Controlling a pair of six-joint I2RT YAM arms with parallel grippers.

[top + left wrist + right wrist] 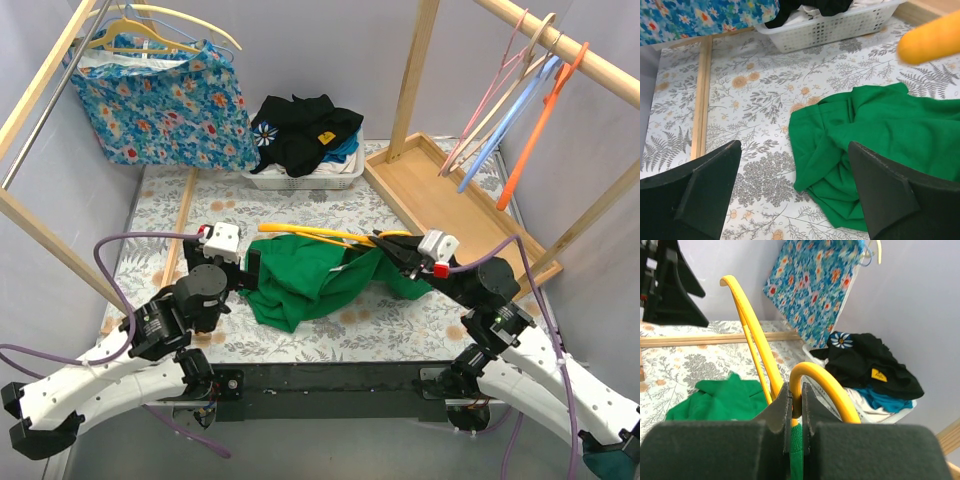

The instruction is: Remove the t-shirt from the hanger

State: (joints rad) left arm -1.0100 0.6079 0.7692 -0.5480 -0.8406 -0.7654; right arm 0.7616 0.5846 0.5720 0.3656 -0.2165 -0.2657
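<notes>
Your left gripper (pixel 794 150): jaws wide apart, nothing between them, hovering over left edge of green t-shirt (pixel 310 285). Your right gripper (pixel 796 396): pinched tight on yellow hanger (pixel 754 340) at hook's curve. T-shirt crumpled on floral table cover (pixel 160 215), centre of top view, between both arms. Hanger bar runs along shirt's upper edge. Right part of shirt possibly draped over it, hard to tell. White laundry basket (pixel 305 178) behind, upper centre.

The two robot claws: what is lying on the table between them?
The top view shows the crumpled green t-shirt between the left gripper and right gripper, with the yellow hanger along its far edge.
</notes>
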